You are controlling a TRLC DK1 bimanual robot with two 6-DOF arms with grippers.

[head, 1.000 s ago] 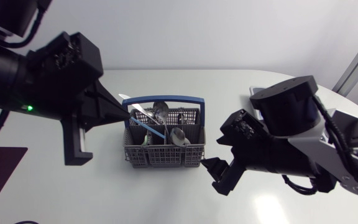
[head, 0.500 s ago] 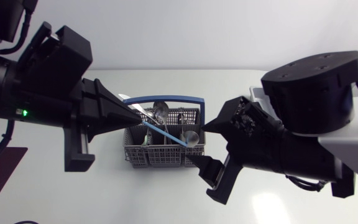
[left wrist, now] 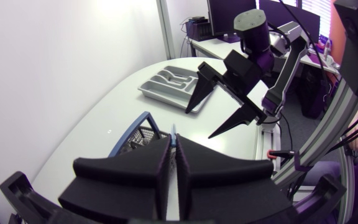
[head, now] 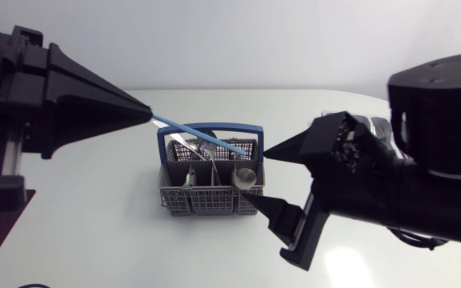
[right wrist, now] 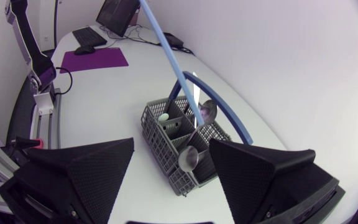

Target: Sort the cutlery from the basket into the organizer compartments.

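Left gripper (head: pixel 144 114): fingers pinched together on the tip of a slim light-blue utensil (head: pixel 202 138). The left wrist view confirms this, with both fingers flat against the thin blue strip.

Long axis of the utensil: it runs from the left gripper at far left, slanting down towards near right. Its lower end is over the grey plastic cutlery basket with a blue hoop handle (head: pixel 184 200). I cannot tell whether that end is free of the basket. In the right wrist view it stops beside a metal spoon bowl (right wrist: pixel 207 112), which may be the same piece; this cannot be resolved.

Right gripper (head: pixel 256 174): fingers spread wide and holding nothing, just right of the basket and opening towards it. A second metal spoon (head: pixel 245 178) stands in the compartment nearest it.

Grey moulded organizer tray (left wrist: pixel 169 83): on the right side of the white table (head: pixel 94 240), beyond the right gripper and well apart from the basket.

Judgement: the tray lies to the right of the held utensil, with the basket and the right arm between them. The right arm is nearer the tray. Travel must go rightward, and the utensil's axis will need aligning with a compartment.
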